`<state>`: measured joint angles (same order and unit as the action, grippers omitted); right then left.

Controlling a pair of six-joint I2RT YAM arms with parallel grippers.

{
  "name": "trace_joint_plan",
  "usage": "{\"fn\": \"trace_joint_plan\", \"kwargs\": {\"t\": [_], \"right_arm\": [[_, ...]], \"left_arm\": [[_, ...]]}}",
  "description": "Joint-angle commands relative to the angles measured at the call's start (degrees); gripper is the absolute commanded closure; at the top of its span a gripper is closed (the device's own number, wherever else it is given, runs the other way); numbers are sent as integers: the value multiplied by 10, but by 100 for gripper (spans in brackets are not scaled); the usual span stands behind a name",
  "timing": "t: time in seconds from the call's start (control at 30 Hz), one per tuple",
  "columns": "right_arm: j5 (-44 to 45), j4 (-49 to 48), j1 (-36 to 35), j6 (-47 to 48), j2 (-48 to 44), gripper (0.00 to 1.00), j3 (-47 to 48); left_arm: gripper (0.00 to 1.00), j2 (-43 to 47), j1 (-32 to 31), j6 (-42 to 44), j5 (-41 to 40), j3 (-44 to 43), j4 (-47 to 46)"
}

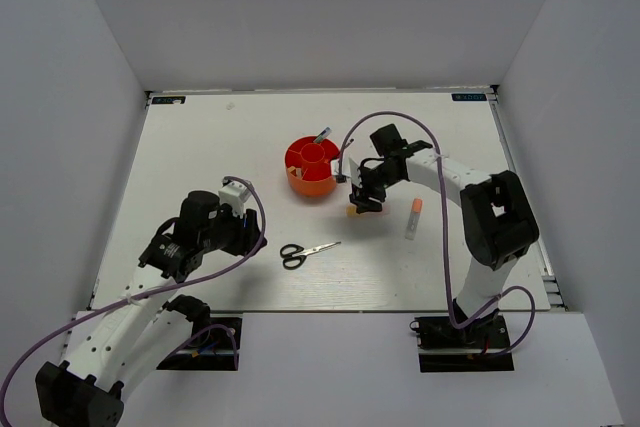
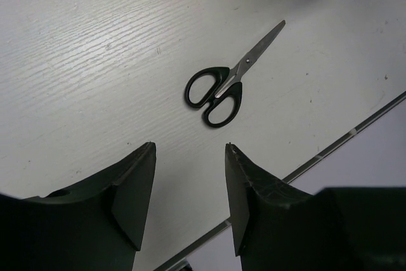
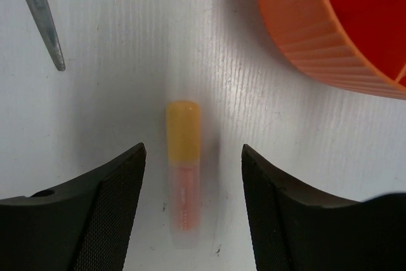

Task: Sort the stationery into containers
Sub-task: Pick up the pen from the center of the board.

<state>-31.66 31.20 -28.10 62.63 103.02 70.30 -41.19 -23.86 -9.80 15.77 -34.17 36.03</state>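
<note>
The table (image 1: 220,167) was a white board with a fine ridged grain, lightly scuffed, boxed in on three sides by plain white walls (image 1: 320,17). Near its middle stood the round orange organiser (image 1: 312,167), its ribbed outer wall paler than the red-orange cup and wedge compartments inside; one slim pen (image 1: 322,135) leaned out of a far compartment. The black-handled scissors (image 2: 231,84) lay flat and closed on the near part of the table, steel blades pointing away from the left arm toward the right. A white-orange tube (image 1: 413,218) lay on the bare board to the right, well apart from the organiser. The marker (image 3: 183,176) lay on the table just beside the organiser's near-right wall: a rounded orange-yellow cap on a pale, translucent pinkish barrel. The right gripper (image 3: 193,157) hung directly over it with its jaws apart, one finger on each side of the barrel, neither touching it. The left gripper (image 2: 190,150) hovered above the board near the scissors' handles, its jaws also spread wide and holding nothing.
</note>
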Motion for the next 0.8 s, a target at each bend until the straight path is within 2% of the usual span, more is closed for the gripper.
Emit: {"fn": "trace_joint_plan", "kwargs": {"t": [0.0, 0.2, 0.53, 0.67, 0.77], "right_arm": [[-1, 25, -1, 16, 8, 35, -1], [29, -16, -2, 5, 26, 35, -17], [56, -26, -1, 9, 51, 36, -28], [62, -7, -3, 22, 59, 50, -32], [65, 0, -5, 28, 58, 55, -49]], "left_arm": [[42, 8, -2, 7, -1, 2, 4], [42, 9, -2, 8, -4, 2, 4], [42, 8, -3, 8, -12, 3, 6], [42, 8, -2, 8, -13, 3, 6], [42, 8, -3, 8, -14, 2, 6]]}}
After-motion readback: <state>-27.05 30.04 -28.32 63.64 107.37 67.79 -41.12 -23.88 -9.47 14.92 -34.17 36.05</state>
